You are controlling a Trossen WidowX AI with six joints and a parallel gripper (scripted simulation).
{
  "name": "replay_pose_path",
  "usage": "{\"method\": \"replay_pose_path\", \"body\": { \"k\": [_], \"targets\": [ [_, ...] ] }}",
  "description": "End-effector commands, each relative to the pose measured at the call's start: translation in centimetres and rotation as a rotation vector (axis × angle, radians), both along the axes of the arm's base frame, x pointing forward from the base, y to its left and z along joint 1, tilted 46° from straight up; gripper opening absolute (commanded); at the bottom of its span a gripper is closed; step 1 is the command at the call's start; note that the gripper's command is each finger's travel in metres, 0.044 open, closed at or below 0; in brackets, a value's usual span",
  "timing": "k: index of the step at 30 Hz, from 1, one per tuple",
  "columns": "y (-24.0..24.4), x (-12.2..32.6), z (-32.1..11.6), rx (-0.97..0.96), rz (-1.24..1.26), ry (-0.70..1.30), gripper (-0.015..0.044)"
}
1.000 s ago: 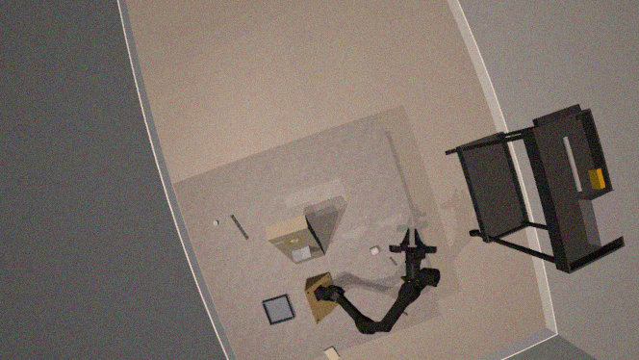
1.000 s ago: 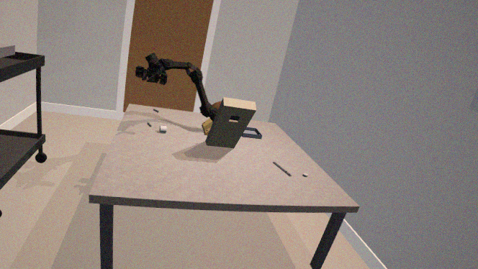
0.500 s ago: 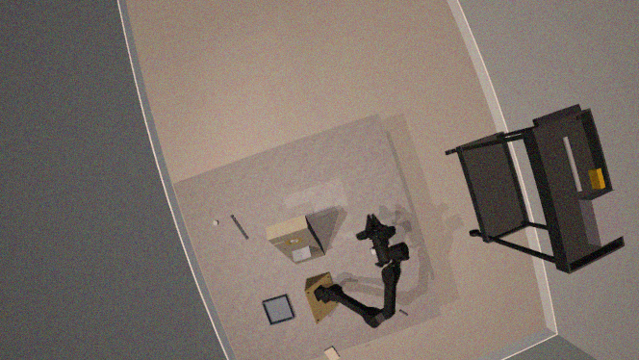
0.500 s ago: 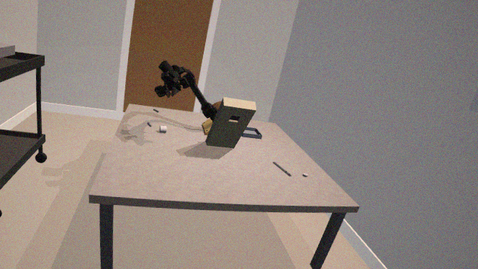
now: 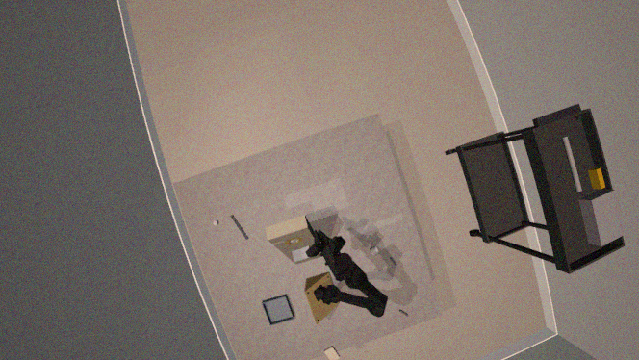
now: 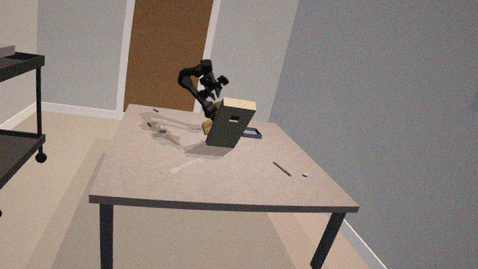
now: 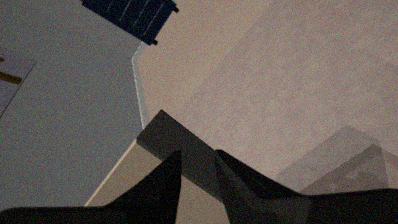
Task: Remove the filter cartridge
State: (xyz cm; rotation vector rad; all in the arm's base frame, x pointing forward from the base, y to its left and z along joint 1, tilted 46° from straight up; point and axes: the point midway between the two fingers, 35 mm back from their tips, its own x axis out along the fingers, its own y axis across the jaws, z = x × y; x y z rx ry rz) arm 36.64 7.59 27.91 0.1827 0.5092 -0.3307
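Looks like a workshop or lab to me: a robot arm [image 5: 353, 276] [image 6: 187, 77] on a table [image 5: 241, 192] [image 6: 216, 176], a black cart [image 5: 544, 192] [image 6: 39, 101] at the frame's right from above.

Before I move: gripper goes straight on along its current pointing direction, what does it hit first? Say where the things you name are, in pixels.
Probably the service panel [image 5: 285, 227] [image 6: 224, 133] [image 7: 167, 132], near an edge: it crosses the line between the gripper's [image 5: 310, 235] [image 6: 216, 97] [image 7: 199, 151] fingertips in the wrist view. Depth is unclear, so a narrow miss is possible.
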Motion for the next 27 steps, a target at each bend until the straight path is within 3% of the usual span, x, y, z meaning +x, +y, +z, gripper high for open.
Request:
{"method": "replay_pose_path", "body": {
  "k": [1,10,27],
  "targets": [
    [2.3,-1.0,-2.2,0.033,-0.036,0.002,0.0105],
    [7.9,-6.8,-10.4,-0.173,-0.14,-0.04,0.0105],
    [7.6,-6.1,-11.0,-0.176,-0.141,-0.042,0.0105]
  ]
}}
